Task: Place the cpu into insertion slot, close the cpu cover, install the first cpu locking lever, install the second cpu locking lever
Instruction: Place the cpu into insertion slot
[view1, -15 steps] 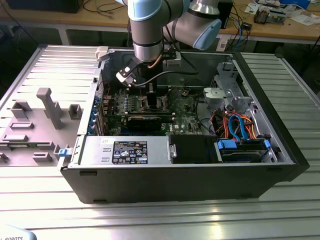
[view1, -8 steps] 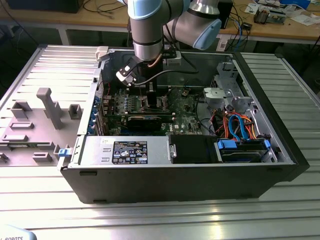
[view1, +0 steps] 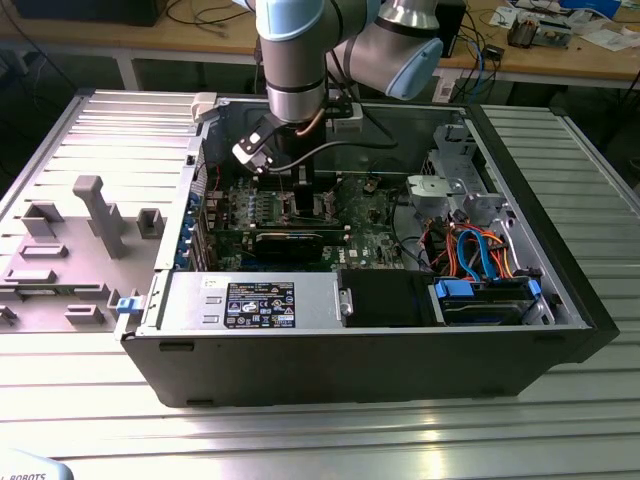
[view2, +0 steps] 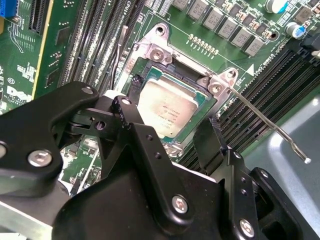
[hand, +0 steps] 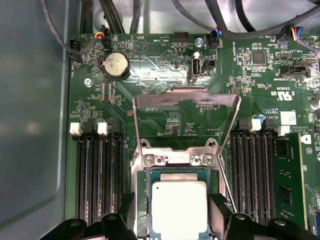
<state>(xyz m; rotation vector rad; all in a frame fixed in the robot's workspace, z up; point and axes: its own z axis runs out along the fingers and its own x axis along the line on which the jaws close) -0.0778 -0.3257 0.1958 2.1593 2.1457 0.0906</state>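
Arm: the robot arm (view1: 300, 60) reaches down into the open computer case (view1: 350, 360), which lies on the ribbed metal desk (view1: 300, 440).
Tool: in the exterior view the tool (view1: 300, 190) is at about 11 o'clock from the middle of the case, low over the green board (hand: 90, 100).
Tool state: in both wrist views the tool (view2: 172, 102) has its two black fingers (hand: 127, 210) spread wide. One finger is on each side of the cpu, with a gap on both sides. It has hold of nothing.
Cpu: the cpu (hand: 179, 207) lies flat inside the insertion slot (hand: 175, 160), silver side up.
Cpu cover: the cpu cover (hand: 185, 95) stands up on its hinge, not closed. You can see the board through its big window.
Locking lever: one thin locking lever (view2: 265, 122) sticks up and away from the slot, not hooked down.
Near the slot: long black memory slots (hand: 95, 175) run on both sides of it. A round coin battery (hand: 114, 65) sits on the board past the cover.
On the desk: a grey tray of shapes (view1: 70, 250) is at 9 o'clock from the case.
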